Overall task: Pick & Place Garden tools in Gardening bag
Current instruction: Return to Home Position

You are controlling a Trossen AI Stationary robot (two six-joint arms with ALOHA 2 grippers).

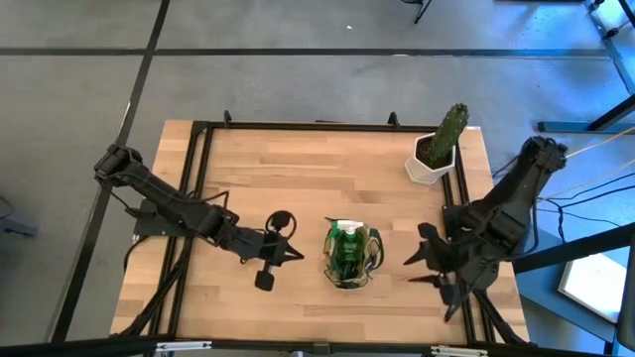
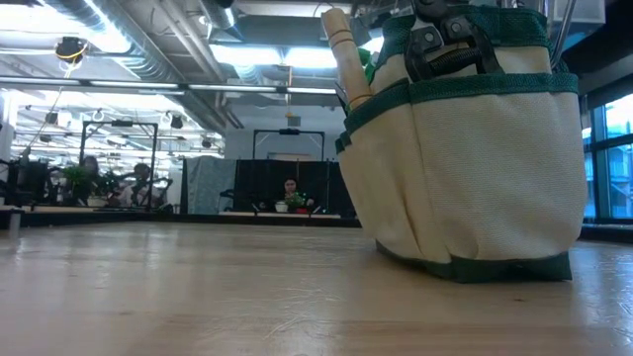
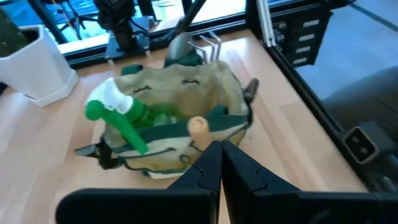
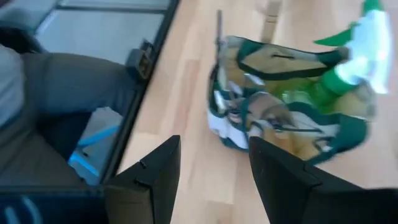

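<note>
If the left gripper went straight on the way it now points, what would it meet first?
Most likely the gardening bag: the shut left gripper aims at its near wall, by a wooden handle end. Nothing shows between them.

Even overhead light washes my surface (image 1: 298, 169), leaving only faint shadows; behind the gardening bag (image 2: 475, 148), ceiling strip lights (image 2: 267, 54) glare white and windows (image 2: 608, 129) glow with daylight.
</note>
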